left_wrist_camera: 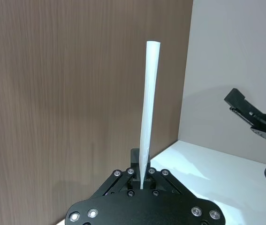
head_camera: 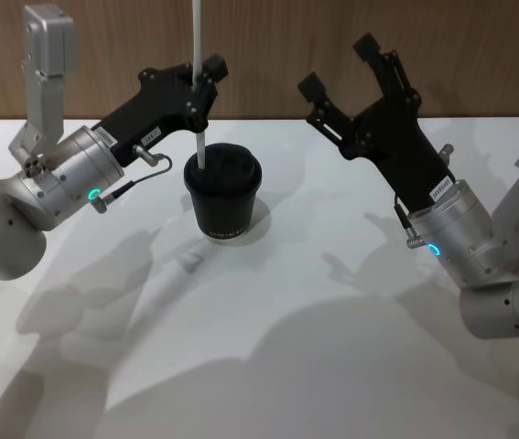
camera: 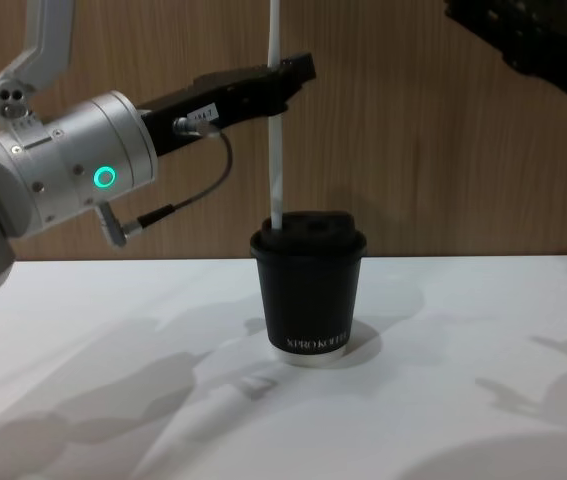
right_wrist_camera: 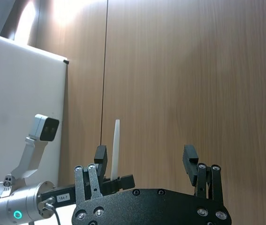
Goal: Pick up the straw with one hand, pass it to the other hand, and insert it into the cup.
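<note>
The white straw (head_camera: 197,55) stands upright with my left gripper (head_camera: 206,80) shut on it at mid-length. Its lower end meets the left edge of the domed lid of the black cup (head_camera: 224,206), which stands on the table. From the chest the straw (camera: 276,120) drops from the left gripper (camera: 288,75) onto the lid of the cup (camera: 308,295); whether the tip is inside cannot be told. The left wrist view has the straw (left_wrist_camera: 149,108) rising from between the fingers (left_wrist_camera: 141,180). My right gripper (head_camera: 340,66) hangs open and empty, to the right of the cup and above it.
The white table (head_camera: 314,320) spreads wide around the cup, with shadows of both arms on it. A brown wooden wall (head_camera: 277,46) closes the back. The right gripper (right_wrist_camera: 144,159) faces that wall, with the straw (right_wrist_camera: 116,150) and left arm beyond it.
</note>
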